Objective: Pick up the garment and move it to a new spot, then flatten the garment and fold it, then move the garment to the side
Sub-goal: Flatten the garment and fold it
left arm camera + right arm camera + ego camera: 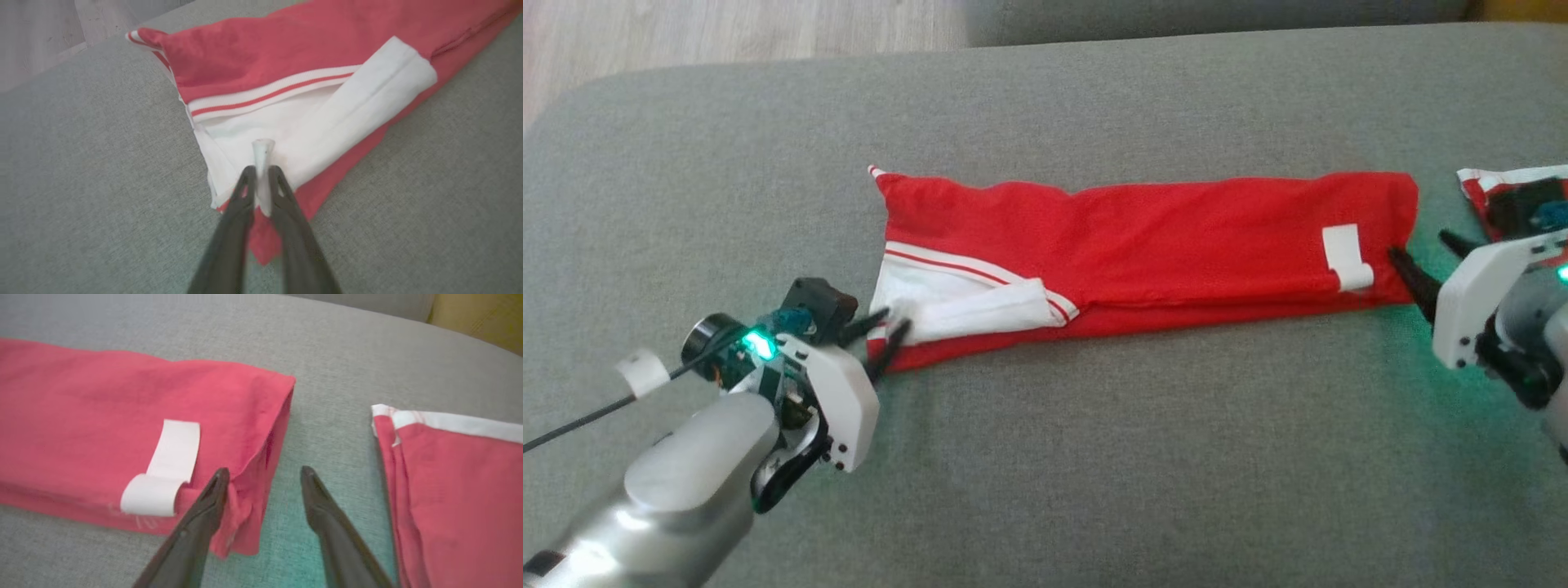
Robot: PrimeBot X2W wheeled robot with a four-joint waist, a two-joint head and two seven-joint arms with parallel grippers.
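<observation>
The garment (1143,245) is red with white striped trim. It lies folded into a long strip across the grey cushion (1094,457). My left gripper (890,325) is at its left end, slightly open and letting go of the white fabric (262,157). At the strip's right end my right gripper (1419,245) stands open and low. Its left finger (204,510) touches the garment's open red edge (249,498), and its other finger (327,510) is over bare cushion. A white label (171,465) lies curled just left of that finger.
A second red piece with white trim (1478,184) lies at the far right, partly under my right arm, close beside the right gripper (264,470). Wooden floor (686,33) shows beyond the cushion's rounded far-left corner. A grey backrest (1217,12) runs along the far side.
</observation>
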